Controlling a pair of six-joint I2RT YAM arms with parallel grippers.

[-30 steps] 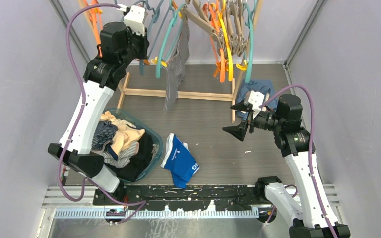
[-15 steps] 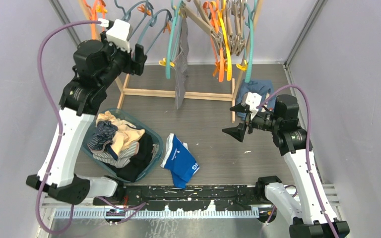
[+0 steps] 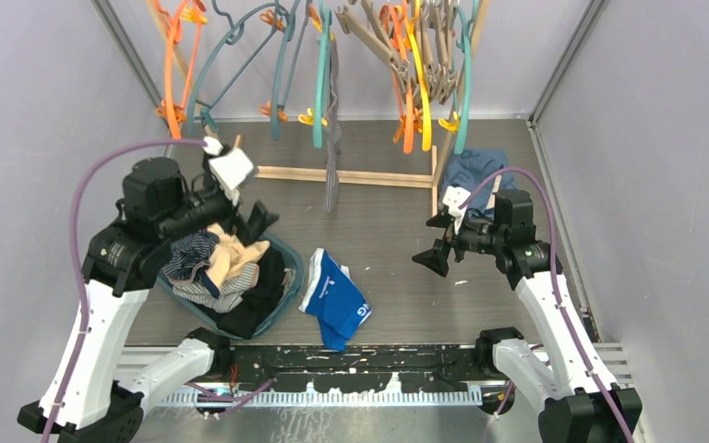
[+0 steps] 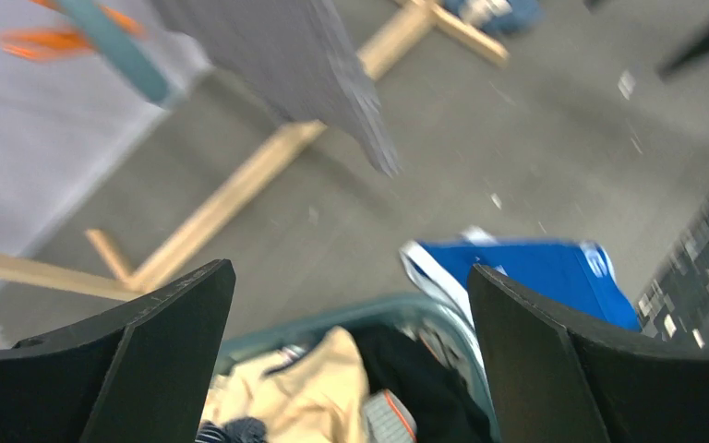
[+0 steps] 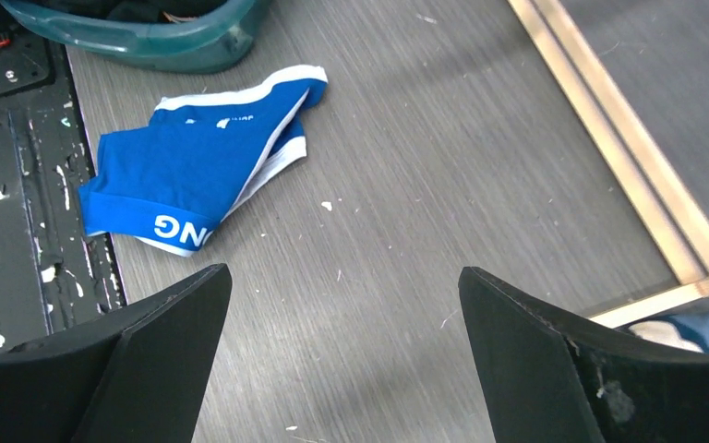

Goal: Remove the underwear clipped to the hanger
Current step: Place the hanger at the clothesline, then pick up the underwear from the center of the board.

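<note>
Centrally, grey underwear [image 3: 331, 171] among coloured hangers [image 3: 419, 88].

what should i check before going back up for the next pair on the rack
1. Left gripper open and empty: ok.
2. Right gripper open and empty: ok.
3. A target left to take: ok, the grey underwear hangs from the teal hanger.
4. Where the clips grip that pair: cannot tell, the top is lost among the crowded hangers.
5. Removed pairs all in the basket: not ok, the blue pair lies on the table beside it.
</note>
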